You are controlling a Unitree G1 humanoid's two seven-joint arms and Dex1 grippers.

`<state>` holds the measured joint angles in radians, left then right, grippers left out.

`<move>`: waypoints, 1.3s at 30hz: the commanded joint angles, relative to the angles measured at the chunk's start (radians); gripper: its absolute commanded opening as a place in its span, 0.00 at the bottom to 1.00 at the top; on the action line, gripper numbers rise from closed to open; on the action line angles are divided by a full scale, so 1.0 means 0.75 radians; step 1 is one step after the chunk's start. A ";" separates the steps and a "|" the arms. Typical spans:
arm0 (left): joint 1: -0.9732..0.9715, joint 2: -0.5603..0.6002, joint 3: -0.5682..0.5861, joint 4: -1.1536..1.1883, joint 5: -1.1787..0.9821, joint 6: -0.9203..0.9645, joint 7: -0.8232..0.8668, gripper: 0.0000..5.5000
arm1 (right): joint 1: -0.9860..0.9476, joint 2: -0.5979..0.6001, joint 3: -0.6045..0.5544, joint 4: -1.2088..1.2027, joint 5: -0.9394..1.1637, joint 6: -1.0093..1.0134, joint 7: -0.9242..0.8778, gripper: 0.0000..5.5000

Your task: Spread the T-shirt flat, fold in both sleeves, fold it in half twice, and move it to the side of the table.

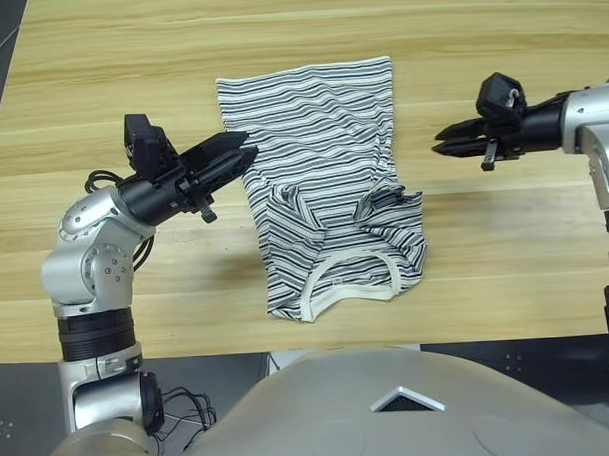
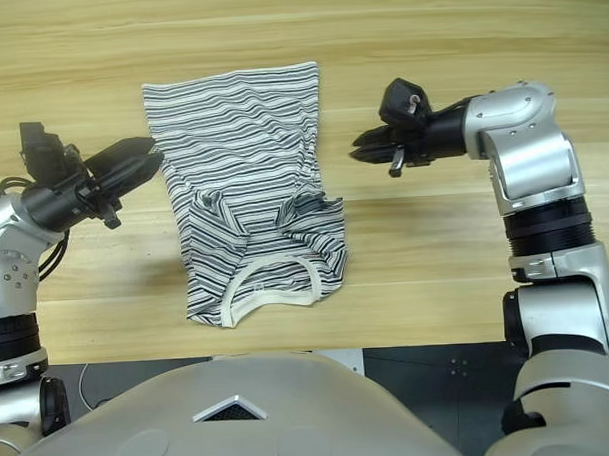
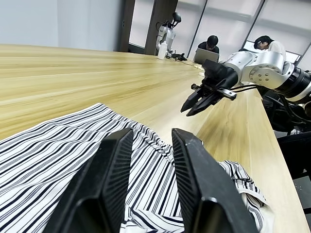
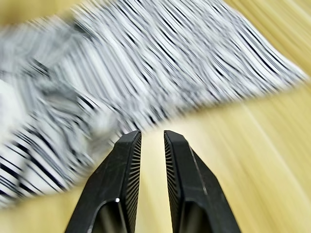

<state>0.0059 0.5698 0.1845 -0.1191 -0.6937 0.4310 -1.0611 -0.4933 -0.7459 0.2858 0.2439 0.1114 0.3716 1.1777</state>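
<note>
T-shirt [image 1: 323, 177] lies in the middle of the counter [image 1: 128, 54], between my two tools. Left tool [image 1: 248, 147]: fingers [image 3: 114, 179] spread, nothing between them, tip at the shirt's left edge near the far corner; I cannot tell if it touches the cloth. Right tool [image 1: 438, 143]: a narrow gap between the fingers, holding nothing, over bare wood just beside the shirt's right edge. Outward from there: hem [image 1: 304, 73] on the far side, collar [image 1: 348, 278] toward me, both sleeves [image 1: 389, 200] already turned in over the body, with some bunching near the right one. Judgement on handling: thin striped knit, light and limp, so it will drape and drag its folds if lifted by one point. Best to pinch both hem corners together and carry them toward the collar. The head views give me the whole outline and the fold lines. The left wrist view adds height: the right tool hangs above the counter. The right wrist view shows its fingers aimed at the shirt's edge.
</note>
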 commanded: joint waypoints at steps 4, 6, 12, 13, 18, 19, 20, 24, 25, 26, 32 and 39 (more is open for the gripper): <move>-0.003 0.018 0.003 0.006 0.007 -0.006 -0.019 0.27 | 0.121 0.028 0.137 0.051 -0.129 -0.182 0.045 0.15; -0.001 0.022 0.006 0.004 0.005 -0.003 -0.021 0.27 | 0.156 0.036 0.153 0.016 -0.127 -0.182 0.058 0.15; 0.000 0.031 0.013 0.003 0.003 0.005 -0.024 0.27 | 0.192 0.076 0.153 -0.149 -0.104 -0.132 0.053 0.15; -0.001 0.030 0.012 0.004 0.003 0.004 -0.024 0.27 | 0.189 0.089 0.152 -0.175 -0.097 -0.114 0.048 0.15; 0.002 0.032 0.007 0.004 0.011 -0.001 -0.027 0.27 | 0.187 0.114 0.177 -0.286 -0.106 -0.065 0.043 0.15; 0.004 0.034 0.009 0.003 0.010 0.000 -0.028 0.27 | 0.185 0.114 0.180 -0.301 -0.108 -0.060 0.042 0.15; 0.002 0.034 0.009 0.004 0.008 0.001 -0.029 0.27 | 0.181 0.115 0.182 -0.323 -0.107 -0.050 0.041 0.15; 0.000 0.031 0.009 0.004 0.007 0.001 -0.028 0.27 | 0.191 0.120 0.204 -0.420 -0.087 -0.004 0.060 0.15; 0.001 0.029 0.008 0.002 0.007 0.001 -0.027 0.27 | 0.198 0.122 0.211 -0.431 -0.085 0.004 0.062 0.15; 0.002 0.028 0.007 0.001 0.007 0.001 -0.026 0.27 | 0.204 0.126 0.220 -0.436 -0.088 0.008 0.060 0.15; 0.000 0.028 0.003 0.010 0.011 -0.003 -0.031 0.27 | 0.242 0.163 0.292 -0.368 -0.122 -0.013 0.039 0.15; 0.006 0.026 0.004 0.017 0.014 -0.009 -0.037 0.27 | 0.246 0.172 0.289 -0.360 -0.107 -0.021 0.037 0.15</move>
<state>0.0069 0.5792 0.1908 -0.1127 -0.6955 0.4297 -1.0805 -0.3083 -0.6227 0.5111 -0.0073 0.0244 0.3571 1.2070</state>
